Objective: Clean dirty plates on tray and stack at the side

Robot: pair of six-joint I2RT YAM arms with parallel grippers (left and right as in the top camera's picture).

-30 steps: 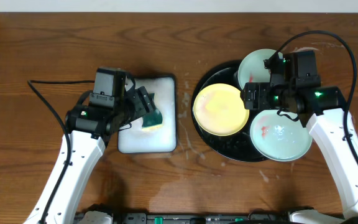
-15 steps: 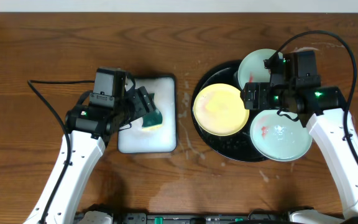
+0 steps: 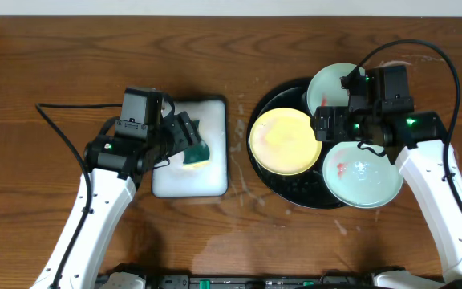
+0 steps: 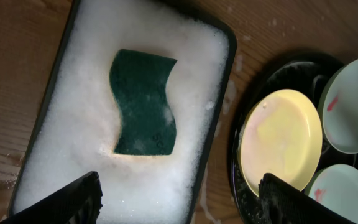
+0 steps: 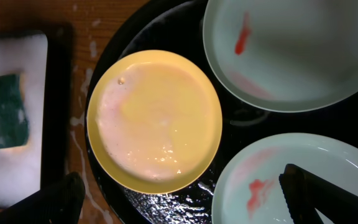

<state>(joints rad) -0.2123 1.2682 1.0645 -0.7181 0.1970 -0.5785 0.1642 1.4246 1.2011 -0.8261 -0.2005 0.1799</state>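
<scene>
The black tray (image 3: 273,181) at the right holds three plates. A pale yellow plate (image 3: 285,142) with a wet, pinkish film lies on its left side. One mint plate (image 3: 331,83) with a red smear sits at the back and another smeared one (image 3: 363,178) at the front right. My right gripper (image 3: 324,127) hovers open above the tray between the plates, touching none; in the right wrist view (image 5: 182,186) its jaws straddle the yellow plate (image 5: 157,121) and the front mint plate (image 5: 328,158). My left gripper (image 3: 183,138) hangs open over the foam tray, holding nothing.
A green sponge (image 4: 143,102) lies on white foam in the rectangular tray (image 3: 189,183) left of the black tray. Soapy drips mark the wood between the two trays. A black cable (image 3: 58,124) trails left of my left arm.
</scene>
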